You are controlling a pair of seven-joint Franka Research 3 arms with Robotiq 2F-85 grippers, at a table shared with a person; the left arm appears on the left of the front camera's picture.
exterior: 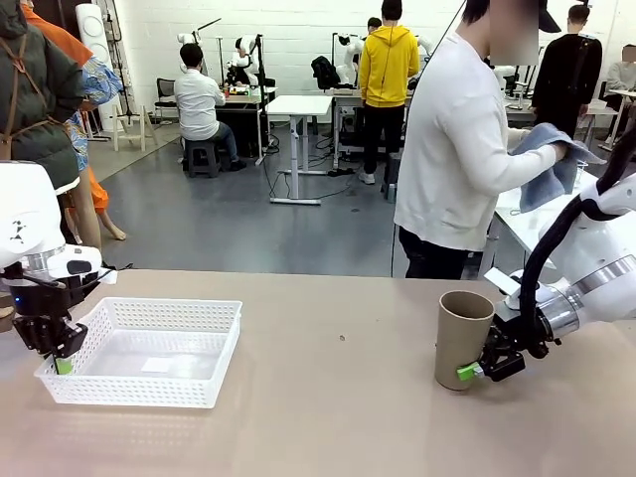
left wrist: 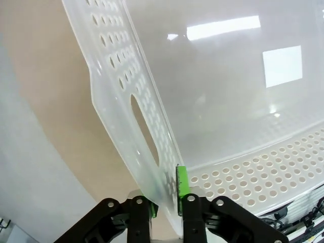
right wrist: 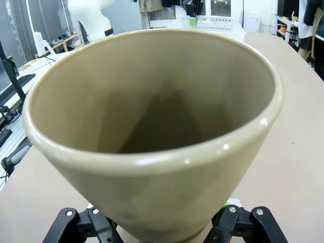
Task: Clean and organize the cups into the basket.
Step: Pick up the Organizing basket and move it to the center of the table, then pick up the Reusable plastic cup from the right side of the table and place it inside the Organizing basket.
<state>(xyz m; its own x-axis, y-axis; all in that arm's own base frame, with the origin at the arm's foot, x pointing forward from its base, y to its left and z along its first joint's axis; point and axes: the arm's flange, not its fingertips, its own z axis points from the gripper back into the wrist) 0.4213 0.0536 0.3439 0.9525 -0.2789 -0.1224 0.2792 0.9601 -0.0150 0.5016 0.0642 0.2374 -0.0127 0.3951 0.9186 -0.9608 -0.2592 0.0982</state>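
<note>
A tan-brown cup [exterior: 463,336] stands upright on the table at the right. My right gripper [exterior: 485,366] grips it low down from the right, one green pad against its front. In the right wrist view the cup [right wrist: 152,126] looms large, mouth toward the camera, its base wedged between the gripper's [right wrist: 162,228] two fingers. The white basket [exterior: 149,348] lies at the left with nothing in it. My left gripper [exterior: 55,356] pinches its left wall. In the left wrist view the perforated basket wall [left wrist: 116,91] runs down between the left gripper's [left wrist: 167,205] closed fingers.
A person in a white top stands behind the table's far right edge, holding a blue cloth [exterior: 552,164]. Bare tan tabletop [exterior: 338,397] lies between the basket and the cup. The basket [right wrist: 217,23] shows far off in the right wrist view.
</note>
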